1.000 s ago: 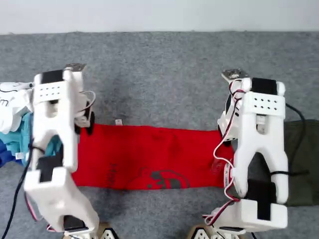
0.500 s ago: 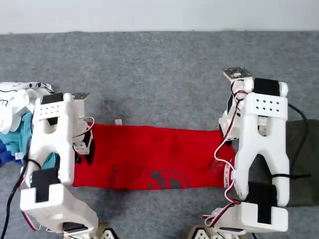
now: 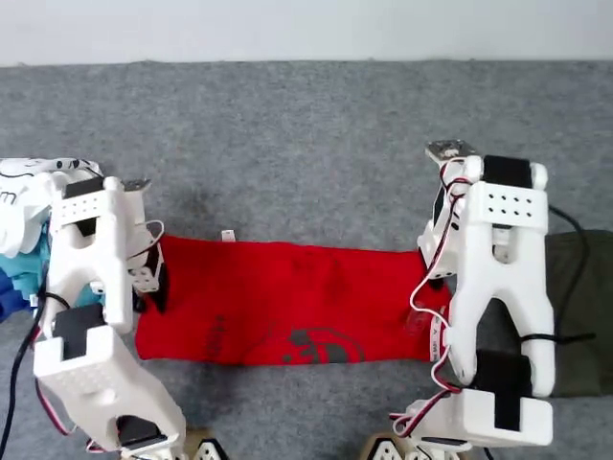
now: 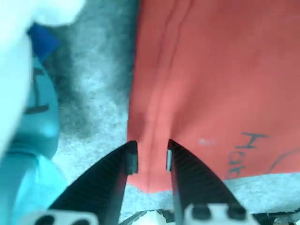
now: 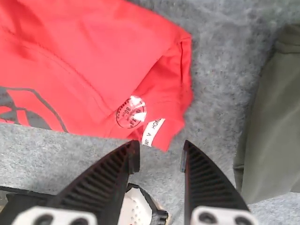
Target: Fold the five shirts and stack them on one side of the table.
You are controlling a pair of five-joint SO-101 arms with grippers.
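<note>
Left jaws narrowly parted astride the end hem of the red shirt (image 4: 211, 70), right jaws part open and empty over its label corner; it lies flat on the table (image 3: 306, 125) between the arms, so each should probably pinch both layers evenly.

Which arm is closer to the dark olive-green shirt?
Right. The right arm stands beside the dark olive-green cloth shirt; the left arm is at the far end of the red cloth shirt.

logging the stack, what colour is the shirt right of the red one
The shirt is olive green; clearest in the right wrist view.
</note>
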